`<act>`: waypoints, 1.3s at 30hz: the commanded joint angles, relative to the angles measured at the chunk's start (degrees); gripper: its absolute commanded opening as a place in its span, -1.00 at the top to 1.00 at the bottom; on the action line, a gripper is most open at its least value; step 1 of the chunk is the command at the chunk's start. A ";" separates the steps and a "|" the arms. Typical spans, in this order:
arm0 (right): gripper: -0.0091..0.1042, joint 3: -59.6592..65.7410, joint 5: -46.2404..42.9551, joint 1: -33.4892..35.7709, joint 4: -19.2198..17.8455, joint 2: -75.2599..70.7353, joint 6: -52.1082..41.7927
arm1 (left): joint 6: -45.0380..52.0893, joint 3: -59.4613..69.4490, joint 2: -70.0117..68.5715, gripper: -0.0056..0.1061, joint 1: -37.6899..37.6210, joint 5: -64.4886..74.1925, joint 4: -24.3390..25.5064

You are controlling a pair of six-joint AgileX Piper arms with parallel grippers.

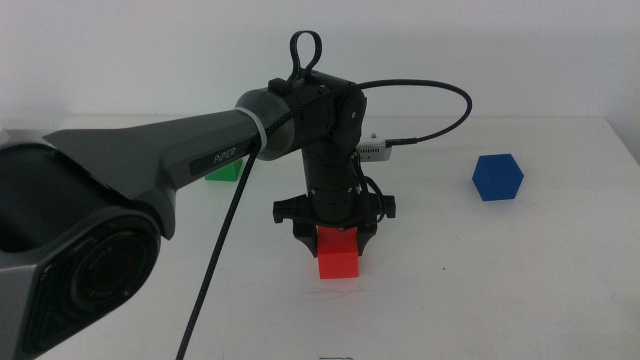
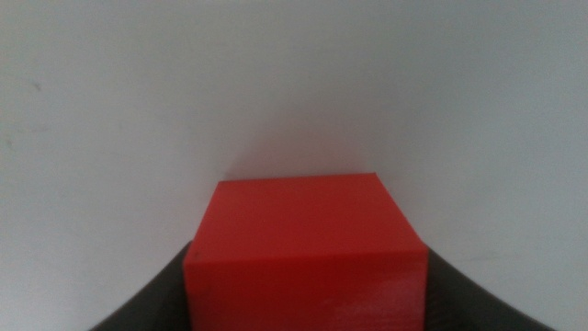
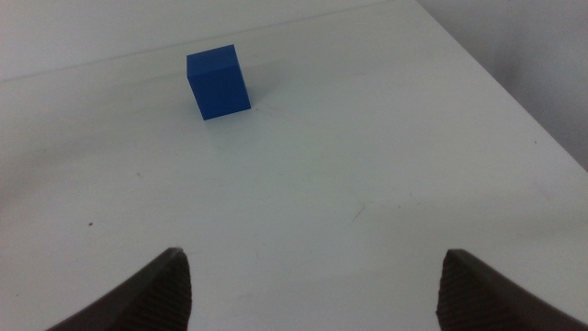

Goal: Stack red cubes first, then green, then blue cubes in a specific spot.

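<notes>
The left claw [image 1: 337,238] points straight down over the middle of the white desk [image 1: 520,290], and its two dark jaws are clamped on the red cube [image 1: 339,255], one on each side. In the left wrist view the red cube [image 2: 306,253] fills the space between the jaws, with white desk behind it. In the middle view the lower part of the cube shows below the jaws; I cannot tell if it touches the desk or is a little above it.

The green cube [image 1: 222,171] is on the far side of the left claw, behind its arm, and only a small part is visible. The blue cube [image 1: 498,177] stands on the desk, well apart from the left claw, on the side of the right arm.

The right claw [image 3: 312,285] does not appear in the middle view. Its jaws stand wide apart and hold nothing. The blue cube [image 3: 218,81] is well ahead of it on the desk. A faint thin grey line [image 3: 356,212] is on the desk between this claw and the blue cube.
</notes>
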 commanded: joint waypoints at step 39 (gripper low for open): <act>-0.39 -0.79 -4.56 -0.33 -0.89 -1.10 -0.76 | 5.15 -1.62 -6.70 -0.78 -0.10 0.69 -1.26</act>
